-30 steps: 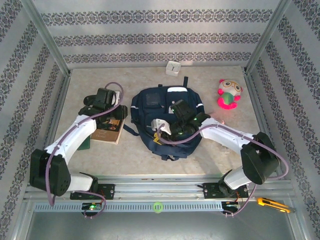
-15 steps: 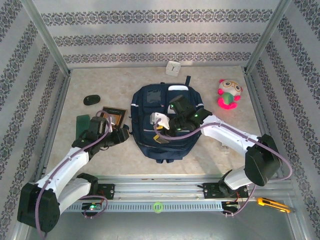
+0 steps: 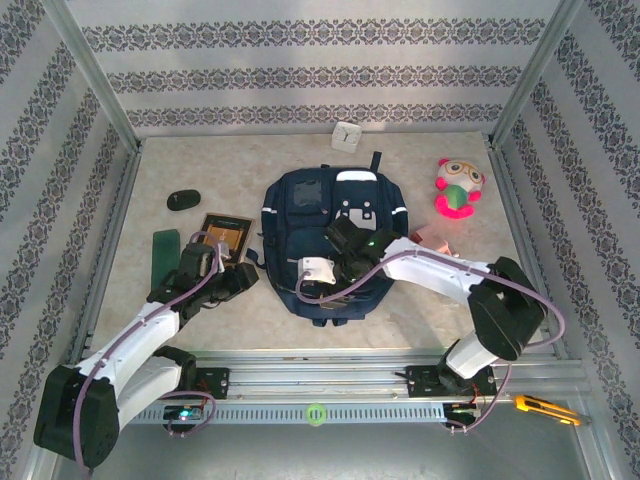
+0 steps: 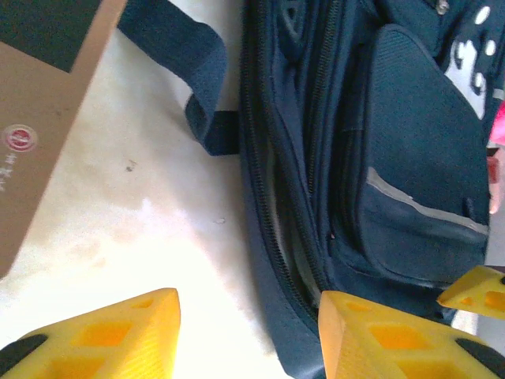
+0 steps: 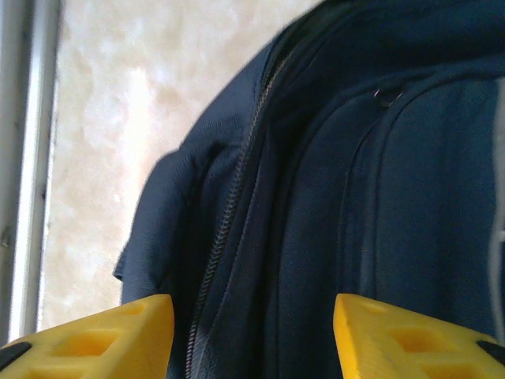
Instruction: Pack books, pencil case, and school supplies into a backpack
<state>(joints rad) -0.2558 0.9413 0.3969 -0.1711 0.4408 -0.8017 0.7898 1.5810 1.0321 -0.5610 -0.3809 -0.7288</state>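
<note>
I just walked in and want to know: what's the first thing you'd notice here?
The big navy backpack lying flat in the middle of the table grabs you first. Next is the bright pink-and-green plush toy at the back right, then the brown book left of the backpack.

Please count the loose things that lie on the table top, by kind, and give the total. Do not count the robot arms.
books: 2, a green book and a brown book
backpack: 1
pencil case: 1
plush toy: 1
black oval thing: 1
white cube: 1
total: 7
</note>
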